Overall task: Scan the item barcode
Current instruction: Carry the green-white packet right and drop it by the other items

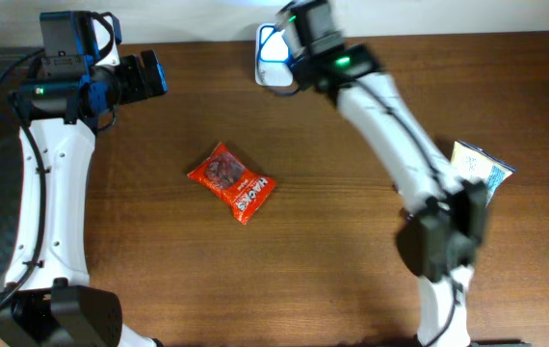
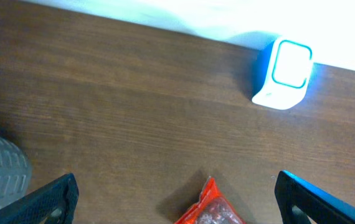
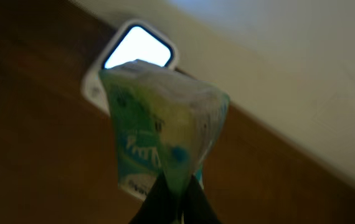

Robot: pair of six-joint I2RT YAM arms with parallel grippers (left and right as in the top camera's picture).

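Right gripper [image 3: 174, 198] is clamped on the green-and-white soft packet [image 3: 165, 130], holding it up right before the white glowing barcode scanner [image 3: 139, 45] at top centre of the overhead view, likely so its code reads. Left gripper [image 1: 154, 75] hangs wide open, upper left, clear of the work. The red crinkly snack bag [image 1: 233, 181] waits mid-table.

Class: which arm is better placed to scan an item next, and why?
Right: the right gripper holds a green packet just before the scanner; the left gripper hangs open and empty.
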